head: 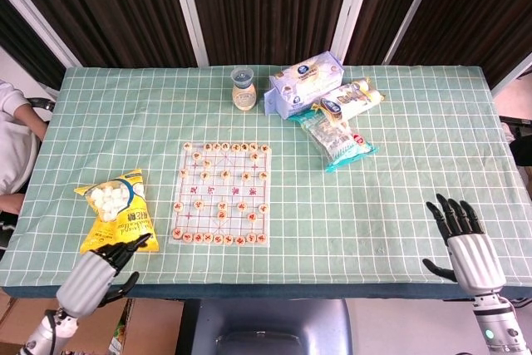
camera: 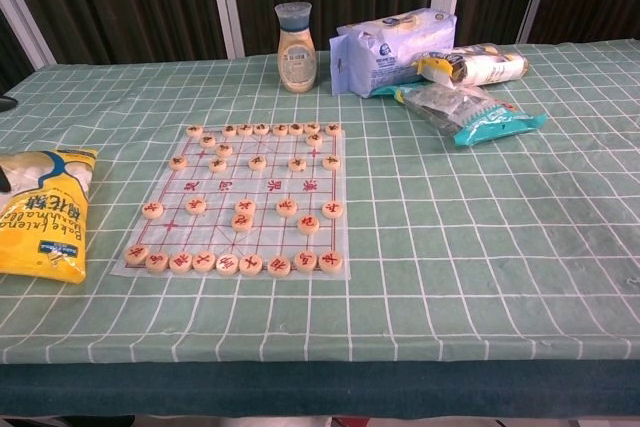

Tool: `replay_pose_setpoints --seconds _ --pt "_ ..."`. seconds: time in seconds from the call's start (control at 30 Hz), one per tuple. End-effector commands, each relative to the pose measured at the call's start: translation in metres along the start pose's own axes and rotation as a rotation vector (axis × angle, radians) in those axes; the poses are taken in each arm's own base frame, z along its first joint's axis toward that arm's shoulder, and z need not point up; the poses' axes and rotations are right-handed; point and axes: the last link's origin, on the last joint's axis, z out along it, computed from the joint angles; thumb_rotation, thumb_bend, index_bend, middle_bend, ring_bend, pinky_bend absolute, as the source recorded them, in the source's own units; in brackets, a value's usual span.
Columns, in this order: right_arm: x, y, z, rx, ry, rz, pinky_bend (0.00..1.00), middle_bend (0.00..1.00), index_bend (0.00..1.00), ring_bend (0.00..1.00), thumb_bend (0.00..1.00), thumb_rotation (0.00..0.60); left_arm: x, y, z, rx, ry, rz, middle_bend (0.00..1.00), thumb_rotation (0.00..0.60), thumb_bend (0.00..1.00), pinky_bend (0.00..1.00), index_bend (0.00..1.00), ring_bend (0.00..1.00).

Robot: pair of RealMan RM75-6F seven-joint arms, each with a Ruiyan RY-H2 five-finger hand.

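The table (head: 416,205), under a green checked cloth, carries a chess board (head: 221,194) at its middle with round pieces (head: 223,214) on it. Behind stand a jar (head: 243,89) and three snack packs (head: 324,106). The yellow bag (head: 116,205) lies flat near the left front edge.

The left hand (head: 96,276) hovers at that bag's near end, fingers (head: 133,246) loosely spread, holding nothing. The right hand (head: 467,243) is spread and empty, well apart from everything.

To grip the bag well, I judge the left hand should come down over its near corner and pinch the film, not the contents.
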Motion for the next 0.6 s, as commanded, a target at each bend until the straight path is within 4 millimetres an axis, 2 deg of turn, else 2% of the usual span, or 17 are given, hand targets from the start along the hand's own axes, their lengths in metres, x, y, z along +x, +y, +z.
replay_pose_setpoints --seconds 0.03,0.1,0.23,0.37,0.6 --pt "0.000 0.000 0.000 0.000 0.001 0.004 0.00 0.00 0.00 0.00 0.20 0.600 -0.014 0.015 0.027 -0.038 -0.019 -0.066 0.95 0.600 0.43 1.00 0.21 0.98" --pt "0.000 0.000 0.000 -0.001 0.001 0.007 0.00 0.00 0.00 0.00 0.19 0.600 -0.020 0.019 0.038 -0.035 -0.038 -0.120 1.00 0.600 0.43 1.00 0.24 1.00" --pt "-0.002 -0.001 0.001 -0.001 -0.010 0.005 0.00 0.00 0.00 0.00 0.19 0.600 -0.030 0.024 0.060 -0.006 -0.023 -0.168 1.00 0.600 0.43 1.00 0.29 1.00" --pt "-0.004 -0.004 -0.001 0.008 -0.020 -0.002 0.00 0.00 0.00 0.00 0.20 0.600 -0.041 0.024 0.077 0.037 -0.064 -0.164 1.00 0.600 0.43 1.00 0.27 1.00" --pt "-0.001 -0.003 -0.003 0.000 -0.002 0.002 0.00 0.00 0.00 0.00 0.20 0.600 -0.064 0.009 0.084 0.117 -0.172 -0.167 1.00 0.600 0.41 1.00 0.24 1.00"
